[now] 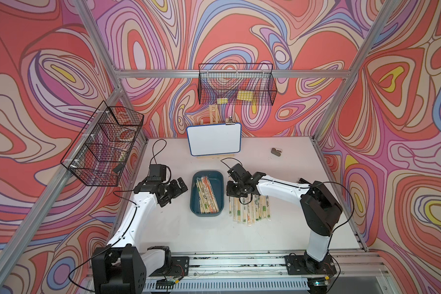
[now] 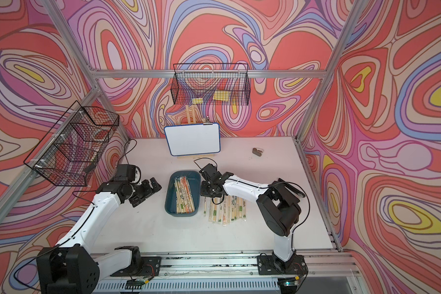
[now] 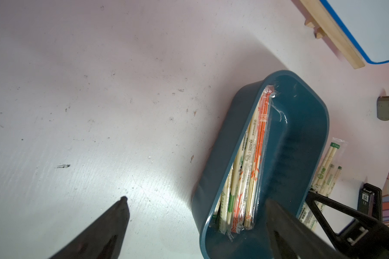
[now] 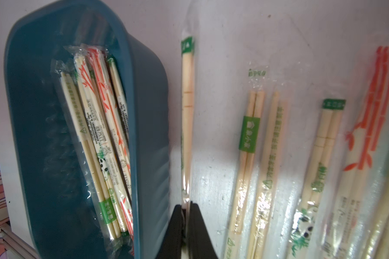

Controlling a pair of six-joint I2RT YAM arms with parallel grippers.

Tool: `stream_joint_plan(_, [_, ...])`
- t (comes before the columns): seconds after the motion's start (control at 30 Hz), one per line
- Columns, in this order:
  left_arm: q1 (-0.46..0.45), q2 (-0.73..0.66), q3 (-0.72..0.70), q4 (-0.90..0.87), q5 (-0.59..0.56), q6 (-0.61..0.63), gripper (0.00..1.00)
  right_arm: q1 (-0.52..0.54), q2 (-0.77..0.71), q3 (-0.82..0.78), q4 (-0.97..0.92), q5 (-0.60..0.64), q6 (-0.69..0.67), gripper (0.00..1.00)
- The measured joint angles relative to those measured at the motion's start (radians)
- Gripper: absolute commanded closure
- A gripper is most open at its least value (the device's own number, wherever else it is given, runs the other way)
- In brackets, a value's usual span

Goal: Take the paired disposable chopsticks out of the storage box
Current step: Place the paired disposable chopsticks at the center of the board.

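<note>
Right gripper point(image 4: 186, 205) clamps one clear-sleeved pale bamboo chopstick pair point(image 4: 186, 89) parallel to and just beside the shallow teal plastic storage box point(image 1: 192, 201), where remaining pairs point(image 1: 207, 196) lie lengthwise, while the empty, wide-open left gripper point(image 1: 173, 194) hangs at the box's opposite side.

Bright, even light; wide-angle bowing in both top views; blur and glare in wrist views.

Our left gripper point(image 1: 173, 194) hovers left of centre with its jaws spread wide. Our right gripper point(image 4: 185, 207) points down, jaws pinched together, arm reaching leftward.
</note>
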Motion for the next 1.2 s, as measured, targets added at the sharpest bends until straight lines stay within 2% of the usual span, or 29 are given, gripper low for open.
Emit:
stream_joint_plan(0.67, [0.000, -0.001, -0.001, 0.001, 0.005, -0.007, 0.00, 0.000, 0.079, -0.017, 0.011, 0.001, 0.013, 1.00])
stream_joint_plan(0.9, [0.000, -0.001, -0.002, 0.000, 0.006, -0.007, 0.00, 0.000, 0.099, -0.016, 0.005, 0.004, 0.013, 0.88])
stream_joint_plan(1.2, [0.000, -0.007, -0.002, 0.000, 0.007, -0.007, 0.00, 0.000, 0.097, -0.016, 0.003, 0.014, 0.006, 0.80])
